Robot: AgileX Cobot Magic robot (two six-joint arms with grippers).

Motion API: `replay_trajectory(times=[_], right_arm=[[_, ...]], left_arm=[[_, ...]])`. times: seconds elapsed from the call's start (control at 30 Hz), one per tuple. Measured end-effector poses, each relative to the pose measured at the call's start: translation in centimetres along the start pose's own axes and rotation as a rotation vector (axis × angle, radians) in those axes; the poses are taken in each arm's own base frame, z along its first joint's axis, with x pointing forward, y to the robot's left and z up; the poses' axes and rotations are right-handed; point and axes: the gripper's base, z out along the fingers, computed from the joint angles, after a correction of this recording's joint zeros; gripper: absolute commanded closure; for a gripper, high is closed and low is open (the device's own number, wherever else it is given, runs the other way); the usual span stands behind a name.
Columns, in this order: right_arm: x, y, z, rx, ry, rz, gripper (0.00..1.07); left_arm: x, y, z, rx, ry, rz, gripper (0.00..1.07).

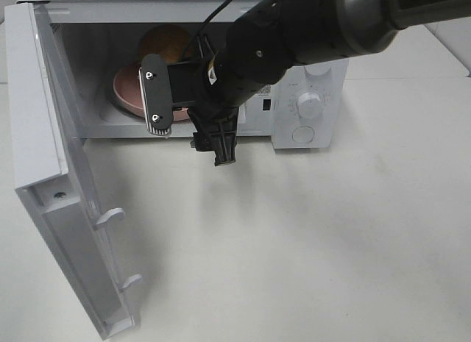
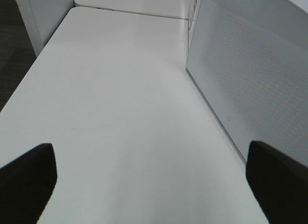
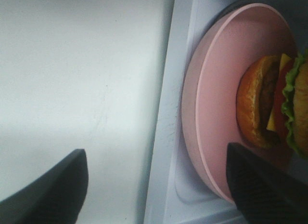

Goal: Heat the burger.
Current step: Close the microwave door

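Note:
The burger [image 1: 163, 40] sits on a round pink plate [image 1: 125, 88] inside the open white microwave [image 1: 313, 77]. My right gripper [image 1: 191, 145] hangs at the front of the oven opening, just outside the cavity, open and empty. In the right wrist view the burger [image 3: 274, 106] shows its bun, lettuce, cheese and patty on the plate [image 3: 216, 113], beyond my open right gripper [image 3: 156, 154]. My left gripper [image 2: 150, 151] is open and empty over bare table. It does not show in the exterior view.
The microwave door [image 1: 44, 121] is swung wide open to the left, with latch hooks on its edge. In the left wrist view its perforated panel [image 2: 250, 74] stands beside my left gripper. The knobs [image 1: 310, 103] are on the right of the oven. White table [image 1: 331, 239] lies in front.

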Motion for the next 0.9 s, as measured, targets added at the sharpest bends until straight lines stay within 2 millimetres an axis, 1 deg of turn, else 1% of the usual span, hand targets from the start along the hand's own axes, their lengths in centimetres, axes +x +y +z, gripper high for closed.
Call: replay_trajectory(times=[0.03, 0.07, 0.1, 0.13, 0.17, 0.2, 0.23, 0.27, 0.3, 0.33, 0.37, 0.4, 0.43, 0.47, 0.5, 0.53, 0.57, 0.6, 0.67, 0.7, 0.73, 0.77, 0.8, 0.83, 0.87, 0.9], right_arm=[[0.2, 0.5, -0.9, 0.001, -0.004, 0.023, 0.29], [0.2, 0.5, -0.9, 0.001, -0.004, 0.023, 0.29], [0.4, 0.8, -1.8, 0.004, -0.007, 0.053, 0.29], [0.6, 1.0, -2.3, 0.005, -0.008, 0.073, 0.29], [0.6, 1.0, -2.3, 0.005, -0.008, 0.073, 0.29], [0.8, 1.3, -3.4, 0.009, -0.01, 0.112, 0.29], [0.9, 1.6, -3.9, 0.008, -0.01, 0.132, 0.29], [0.9, 1.6, -3.9, 0.008, -0.01, 0.132, 0.29], [1.3, 2.2, -4.8, 0.001, -0.007, 0.164, 0.29], [1.3, 2.2, -4.8, 0.001, -0.007, 0.164, 0.29], [1.4, 2.5, -5.3, 0.001, -0.007, 0.185, 0.3], [1.7, 3.0, -6.3, 0.001, -0.007, 0.23, 0.3], [1.7, 3.0, -6.3, 0.001, -0.007, 0.23, 0.3], [2.0, 3.4, -7.4, 0.003, -0.009, 0.293, 0.31], [2.0, 3.4, -7.4, 0.003, -0.009, 0.293, 0.31], [2.1, 3.7, -7.9, 0.0, -0.006, 0.325, 0.31], [2.5, 4.4, -8.8, -0.014, 0.009, 0.382, 0.31], [2.5, 4.4, -8.8, -0.014, 0.009, 0.382, 0.31], [3.1, 5.2, -10.2, -0.036, 0.039, 0.486, 0.31], [3.1, 5.2, -10.2, -0.036, 0.039, 0.486, 0.31], [3.5, 5.8, -11.1, -0.053, 0.066, 0.559, 0.31], [3.5, 5.8, -11.1, -0.053, 0.066, 0.559, 0.31], [4.0, 6.5, -12.2, -0.069, 0.098, 0.644, 0.31], [4.2, 6.8, -12.7, -0.078, 0.116, 0.687, 0.31], [4.2, 6.8, -12.7, -0.078, 0.116, 0.687, 0.31], [4.6, 7.4, -13.6, -0.091, 0.15, 0.76, 0.31]], left_arm=[[0.0, 0.0, 0.0, 0.0, 0.0, 0.0, 0.06], [0.0, 0.0, 0.0, 0.0, 0.0, 0.0, 0.06], [0.0, 0.0, 0.0, 0.0, 0.0, 0.0, 0.06], [0.0, 0.0, 0.0, 0.0, 0.0, 0.0, 0.06], [0.0, 0.0, 0.0, 0.0, 0.0, 0.0, 0.06], [0.0, 0.0, 0.0, 0.0, 0.0, 0.0, 0.06], [0.0, 0.0, 0.0, 0.0, 0.0, 0.0, 0.06], [0.0, 0.0, 0.0, 0.0, 0.0, 0.0, 0.06], [0.0, 0.0, 0.0, 0.0, 0.0, 0.0, 0.06], [0.0, 0.0, 0.0, 0.0, 0.0, 0.0, 0.06], [0.0, 0.0, 0.0, 0.0, 0.0, 0.0, 0.06], [0.0, 0.0, 0.0, 0.0, 0.0, 0.0, 0.06], [0.0, 0.0, 0.0, 0.0, 0.0, 0.0, 0.06], [0.0, 0.0, 0.0, 0.0, 0.0, 0.0, 0.06], [0.0, 0.0, 0.0, 0.0, 0.0, 0.0, 0.06], [0.0, 0.0, 0.0, 0.0, 0.0, 0.0, 0.06], [0.0, 0.0, 0.0, 0.0, 0.0, 0.0, 0.06], [0.0, 0.0, 0.0, 0.0, 0.0, 0.0, 0.06], [0.0, 0.0, 0.0, 0.0, 0.0, 0.0, 0.06], [0.0, 0.0, 0.0, 0.0, 0.0, 0.0, 0.06], [0.0, 0.0, 0.0, 0.0, 0.0, 0.0, 0.06], [0.0, 0.0, 0.0, 0.0, 0.0, 0.0, 0.06], [0.0, 0.0, 0.0, 0.0, 0.0, 0.0, 0.06], [0.0, 0.0, 0.0, 0.0, 0.0, 0.0, 0.06], [0.0, 0.0, 0.0, 0.0, 0.0, 0.0, 0.06], [0.0, 0.0, 0.0, 0.0, 0.0, 0.0, 0.06]])
